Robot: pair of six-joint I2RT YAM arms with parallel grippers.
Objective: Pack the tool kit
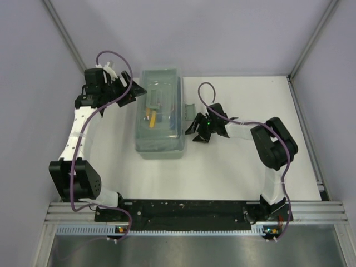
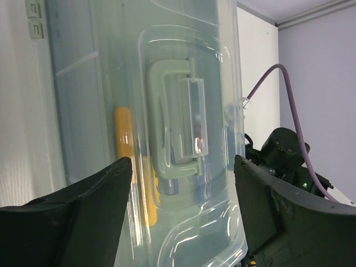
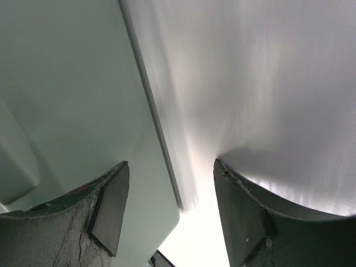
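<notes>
white table (image 1: 222, 172), matte. behind the table and along both its sides, pale lilac walls (image 1: 194, 33). at the table's far left corner, a slanting left-hand post (image 1: 64, 34) of aluminium; at its far right corner, a matching right-hand post (image 1: 311, 39). along the table's near edge, a slotted aluminium rail (image 1: 189, 217). nearer than the table, past that rail, a dull grey metal sheet (image 1: 189, 251).

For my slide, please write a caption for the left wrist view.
Left gripper, open, faces the toolbox lid; a yellow screwdriver shows through it.
</notes>
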